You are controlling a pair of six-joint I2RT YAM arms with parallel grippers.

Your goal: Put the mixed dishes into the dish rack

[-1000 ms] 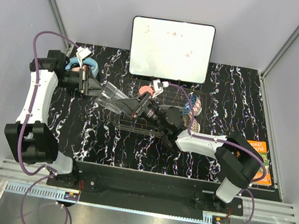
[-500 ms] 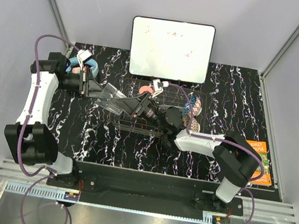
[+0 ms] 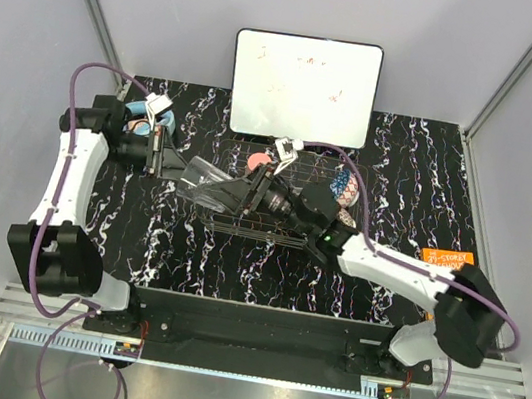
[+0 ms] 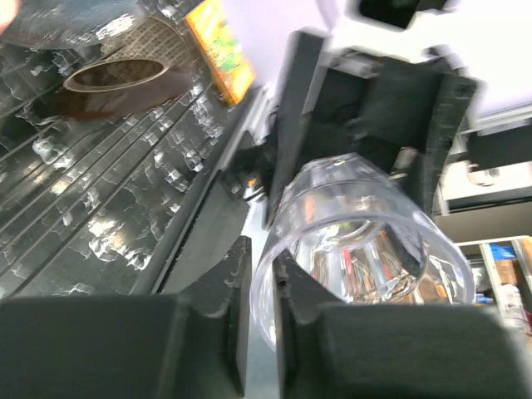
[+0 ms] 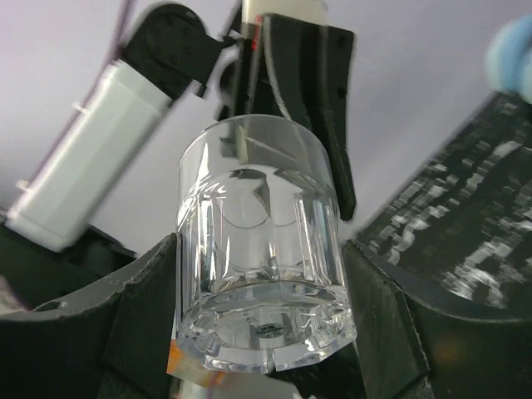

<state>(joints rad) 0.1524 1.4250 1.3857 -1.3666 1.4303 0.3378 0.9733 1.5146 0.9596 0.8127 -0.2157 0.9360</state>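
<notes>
The clear glass mug (image 3: 203, 180) hangs in the air left of the dish rack (image 3: 296, 169), held between both arms. My left gripper (image 3: 178, 167) is shut on its rim, one finger (image 4: 237, 287) outside and one inside the glass (image 4: 357, 241). My right gripper (image 3: 239, 193) is closed round its thick base (image 5: 262, 332), with a finger (image 5: 137, 320) on each side. The pink cup (image 3: 260, 161) and the blue patterned bowl (image 3: 345, 184) sit in the rack. A brown-rimmed bowl (image 4: 116, 79) lies on the rack wires. The other dishes are hidden.
The white whiteboard (image 3: 304, 86) stands at the back, just behind the rack. The light-blue headphones (image 3: 142, 119) lie at the far left behind my left wrist. An orange booklet (image 3: 447, 257) lies at the right edge of the black marbled table (image 3: 187, 248).
My right gripper has closed on the mug's base. My left gripper has carried the mug slightly right and nearer.
</notes>
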